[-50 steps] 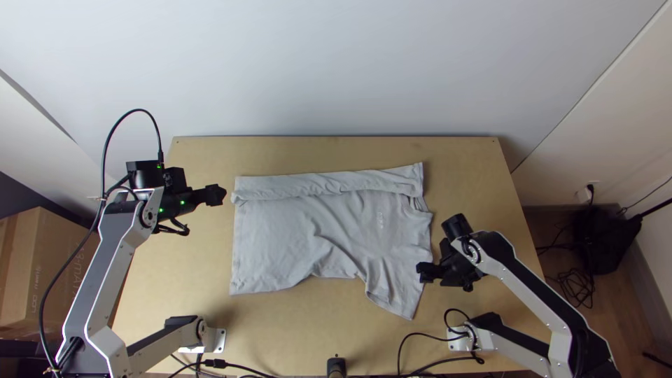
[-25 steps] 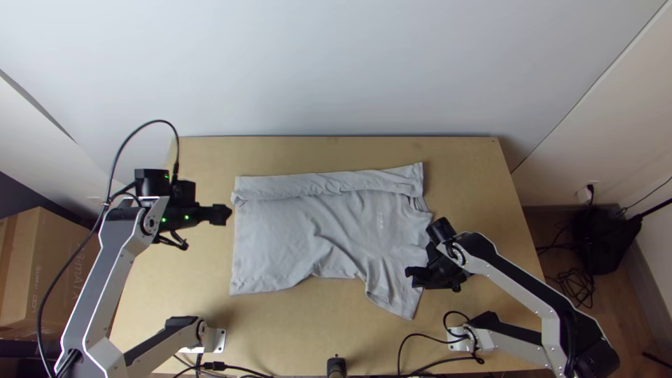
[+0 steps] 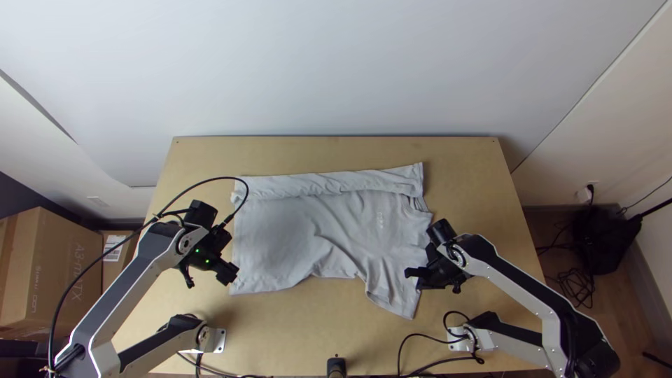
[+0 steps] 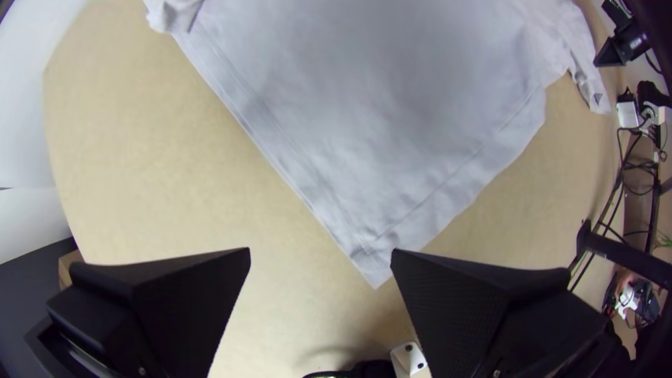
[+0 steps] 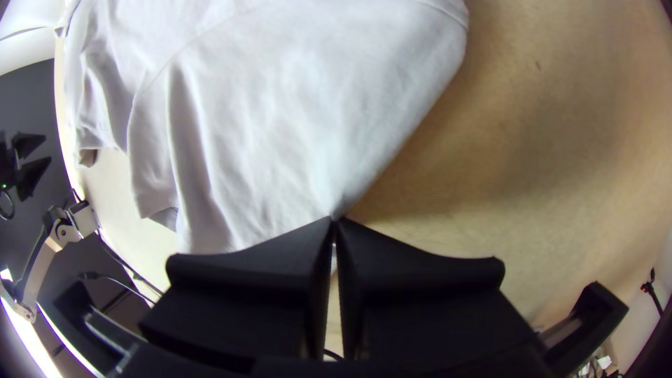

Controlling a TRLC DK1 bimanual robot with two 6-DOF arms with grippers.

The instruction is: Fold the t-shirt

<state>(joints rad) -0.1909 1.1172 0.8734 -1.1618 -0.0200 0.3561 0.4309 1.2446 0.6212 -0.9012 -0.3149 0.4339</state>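
now the left hand (image 3: pixel 229 274) has swung toward the t-shirt's (image 3: pixel 318 234) near left corner

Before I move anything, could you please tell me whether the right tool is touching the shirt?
Touching: the right wrist view shows the right tool closed on the shirt, its cloth drawn to a point at the meeting fingertips.

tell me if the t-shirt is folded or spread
Partly folded: the t-shirt has its far side turned over in a long strip, while the rest lies spread and wrinkled.
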